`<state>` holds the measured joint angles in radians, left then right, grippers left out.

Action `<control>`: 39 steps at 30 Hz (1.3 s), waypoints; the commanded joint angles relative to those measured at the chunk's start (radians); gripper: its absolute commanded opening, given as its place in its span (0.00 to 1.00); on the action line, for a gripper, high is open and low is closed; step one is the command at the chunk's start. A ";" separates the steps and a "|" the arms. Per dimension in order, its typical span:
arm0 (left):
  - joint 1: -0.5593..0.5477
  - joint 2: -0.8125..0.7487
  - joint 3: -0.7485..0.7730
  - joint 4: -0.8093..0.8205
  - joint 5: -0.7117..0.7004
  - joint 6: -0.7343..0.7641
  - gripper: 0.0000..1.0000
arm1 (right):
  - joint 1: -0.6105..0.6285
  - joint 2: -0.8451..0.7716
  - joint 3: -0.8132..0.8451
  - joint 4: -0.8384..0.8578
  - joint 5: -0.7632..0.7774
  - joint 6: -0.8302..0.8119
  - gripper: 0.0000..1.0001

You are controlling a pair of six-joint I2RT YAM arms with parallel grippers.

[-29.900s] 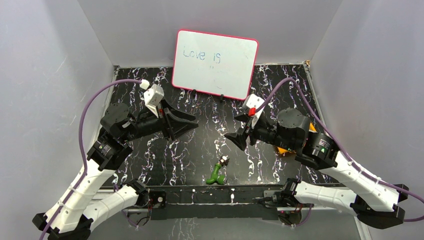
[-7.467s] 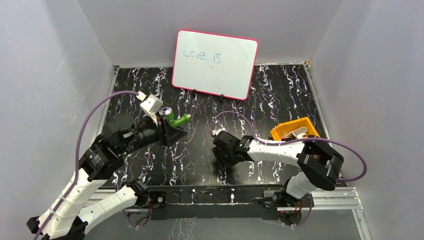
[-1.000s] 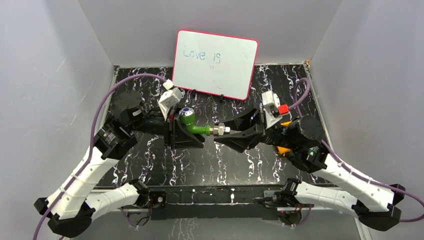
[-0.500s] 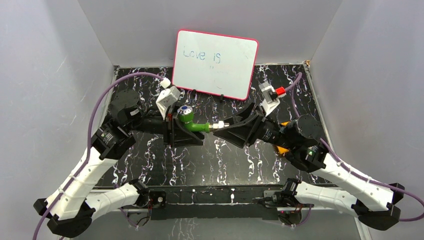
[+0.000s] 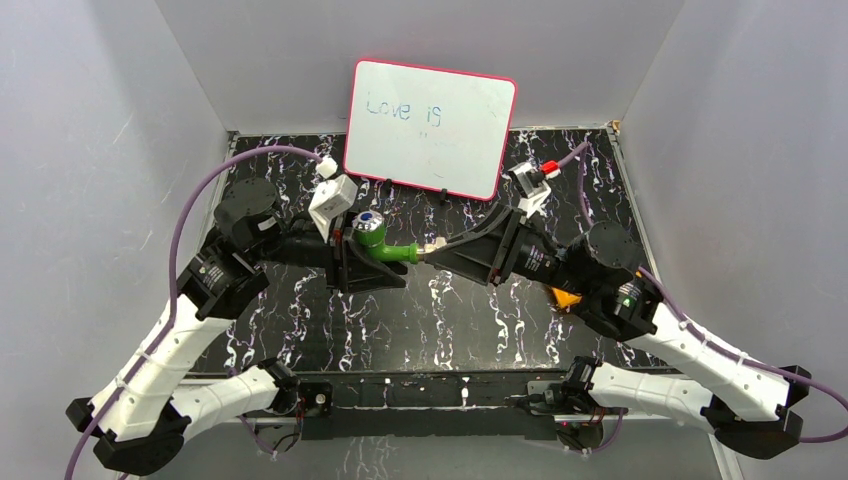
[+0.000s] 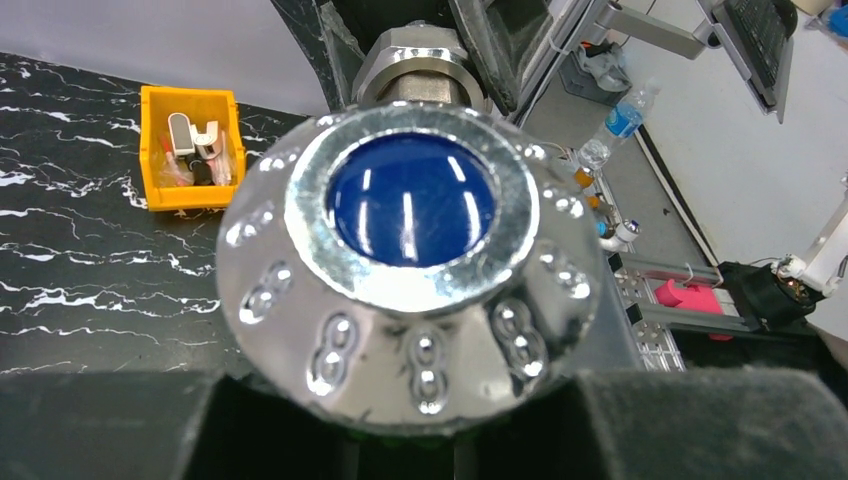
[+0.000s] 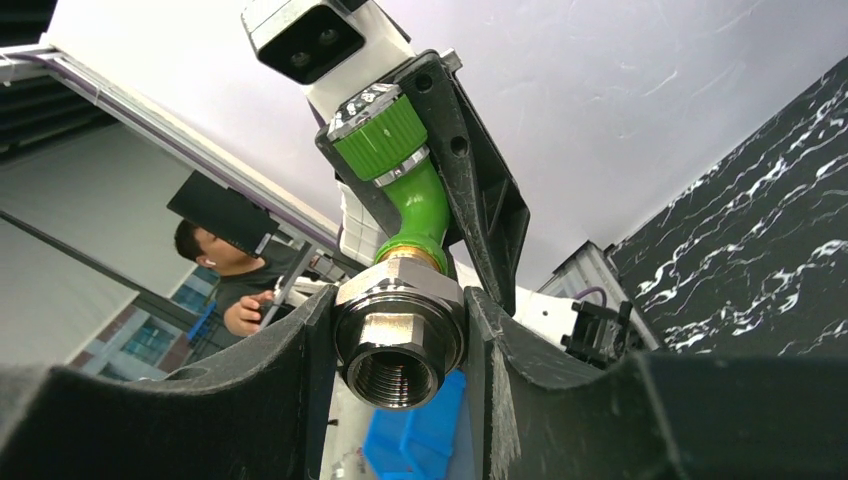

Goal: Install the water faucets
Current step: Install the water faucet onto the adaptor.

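Observation:
The green faucet hangs in the air above the table's middle, held between both arms. My left gripper is shut on its green body below the blue-and-silver knob, which fills the left wrist view. My right gripper is shut on the silver threaded fitting at the faucet's right end. In the right wrist view both black fingers press the hex nut's sides, with the green body rising beyond it.
A white board with a pink rim stands at the table's back. An orange tray with white plastic pieces and other small things sits on the black marbled table at the right, mostly hidden under my right arm in the top view.
My right gripper has slid left along the fitting and rolled, its wrist camera swinging up and back. The faucet and left gripper have shifted slightly left and back.

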<state>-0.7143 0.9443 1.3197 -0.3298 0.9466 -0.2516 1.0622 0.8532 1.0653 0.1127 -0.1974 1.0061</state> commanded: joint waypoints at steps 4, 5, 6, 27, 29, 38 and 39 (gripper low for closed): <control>-0.017 -0.004 0.008 0.046 0.064 0.092 0.00 | -0.001 0.073 0.077 -0.110 0.064 0.105 0.00; -0.018 -0.007 0.002 0.046 0.052 0.107 0.00 | -0.001 0.077 0.086 -0.143 0.071 0.108 0.00; -0.017 -0.011 -0.003 0.046 0.042 0.119 0.00 | 0.000 0.077 0.089 -0.159 0.075 0.115 0.00; -0.017 -0.110 -0.111 0.086 -0.109 0.407 0.00 | 0.000 0.058 0.025 -0.099 0.061 0.219 0.00; -0.017 -0.140 -0.145 0.141 -0.117 0.416 0.00 | -0.001 0.051 0.012 -0.080 0.059 0.233 0.00; -0.017 -0.220 -0.256 0.272 -0.158 0.451 0.00 | -0.001 0.040 -0.002 -0.079 0.056 0.240 0.00; -0.017 -0.225 -0.261 0.279 -0.160 0.453 0.00 | -0.001 0.038 -0.004 -0.074 0.056 0.242 0.00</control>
<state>-0.7174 0.7479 1.0626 -0.2008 0.7654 0.1608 1.0615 0.8936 1.0695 -0.0208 -0.1635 1.2358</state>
